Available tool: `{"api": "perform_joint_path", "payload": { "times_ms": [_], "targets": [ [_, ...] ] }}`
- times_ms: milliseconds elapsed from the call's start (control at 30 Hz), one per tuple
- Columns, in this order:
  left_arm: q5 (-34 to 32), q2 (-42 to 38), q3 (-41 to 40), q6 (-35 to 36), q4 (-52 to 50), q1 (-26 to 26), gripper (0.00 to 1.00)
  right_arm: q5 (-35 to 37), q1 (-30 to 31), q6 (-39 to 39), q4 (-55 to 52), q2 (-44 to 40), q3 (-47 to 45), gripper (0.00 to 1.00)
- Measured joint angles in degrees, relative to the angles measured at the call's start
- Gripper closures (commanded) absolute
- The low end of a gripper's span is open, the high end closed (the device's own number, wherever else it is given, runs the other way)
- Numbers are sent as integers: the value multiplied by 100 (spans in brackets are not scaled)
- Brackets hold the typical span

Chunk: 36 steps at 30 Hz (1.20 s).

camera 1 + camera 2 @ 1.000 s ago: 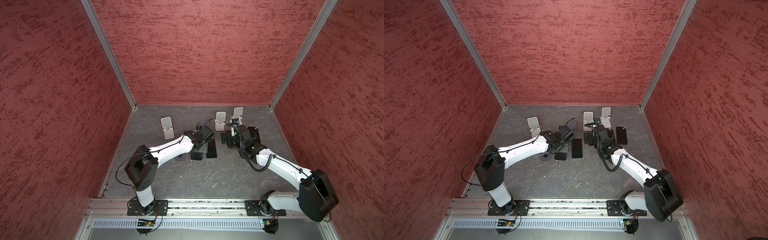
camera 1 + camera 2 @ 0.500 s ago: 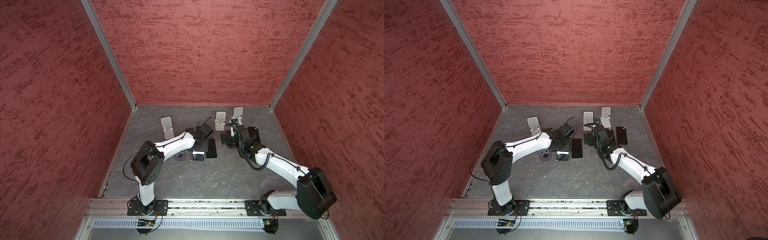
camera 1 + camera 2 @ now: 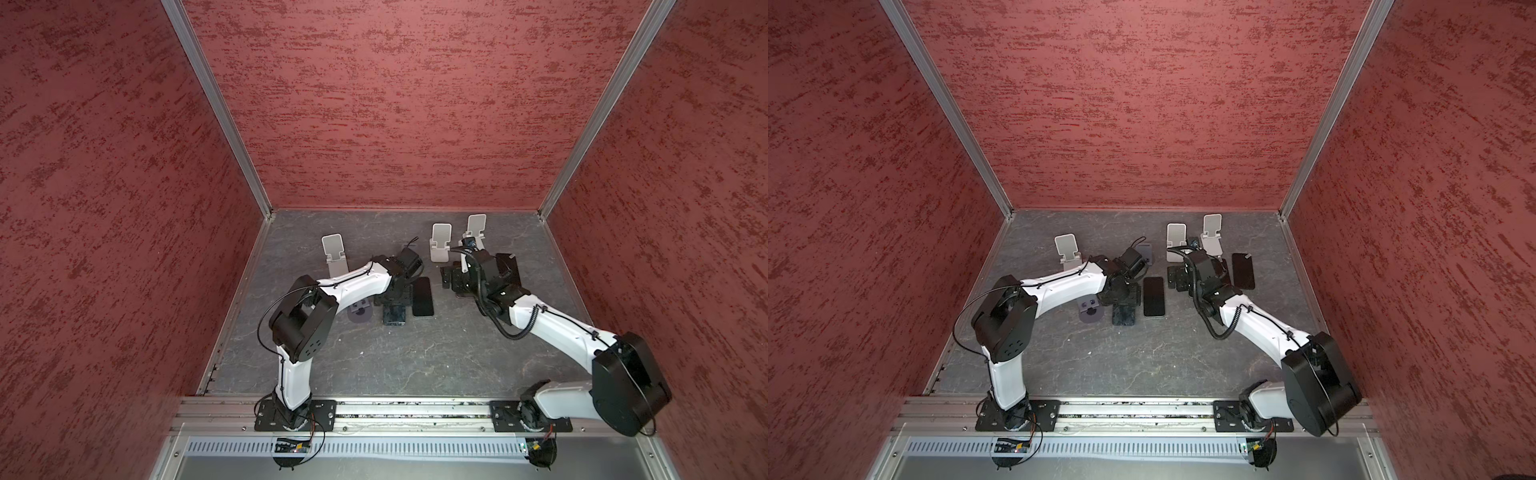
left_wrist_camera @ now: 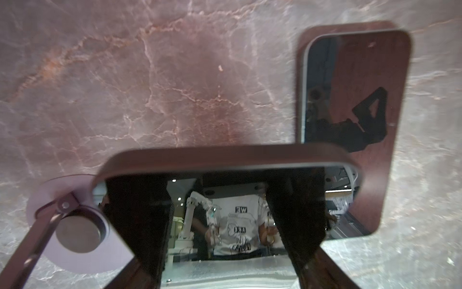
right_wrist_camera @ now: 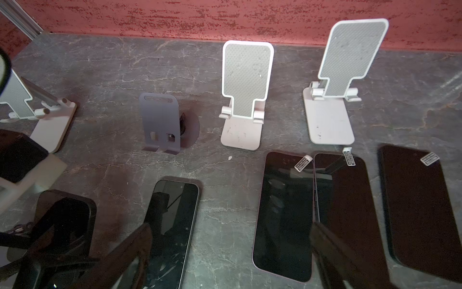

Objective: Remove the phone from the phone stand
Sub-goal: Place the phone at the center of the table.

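Grey veined counter (image 3: 374, 361), enclosed by red textured walls (image 3: 395, 104); clock directions are read in the top views, with 12 o'clock at the back wall.

- Left claw (image 3: 392, 302), near counter centre: closed on the phone (image 3: 394, 319). The phone is tilted, screen up. The wrist view shows its glossy face (image 4: 225, 160) between the two dark fingers.
- Stand (image 3: 360, 311): grey, with a round base and a hinged arm. It sits at 9 o'clock of the phone, just beside it. The phone is off the stand. Whether the two touch cannot be told.
- Second phone (image 3: 423, 297): lies flat, screen up, at 3 o'clock of the gripped phone and close alongside.
- Right claw (image 3: 454, 281): jaws spread wide with nothing between them, poised low over the phone row.
- Phone row (image 5: 282, 215): three dark phones flat on the counter, side by side, each with a small sticker tab at its far end.
- White stands, three, upright: one (image 3: 334, 249) between 10 and 11 o'clock of the left claw, and two (image 3: 439, 243) (image 3: 475, 226) at 12 to 1 o'clock of the right claw.
- Rear grey stand (image 5: 160, 122): upright, in line with the white stands.
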Motion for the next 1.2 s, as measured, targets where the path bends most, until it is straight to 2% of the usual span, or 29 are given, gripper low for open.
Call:
{"api": "perform_joint_path", "payload": {
  "times_ms": [1200],
  "targets": [
    [376,754,426,-13,-136,262,34,-2,-72,46,15,0,-11,1]
  ]
}}
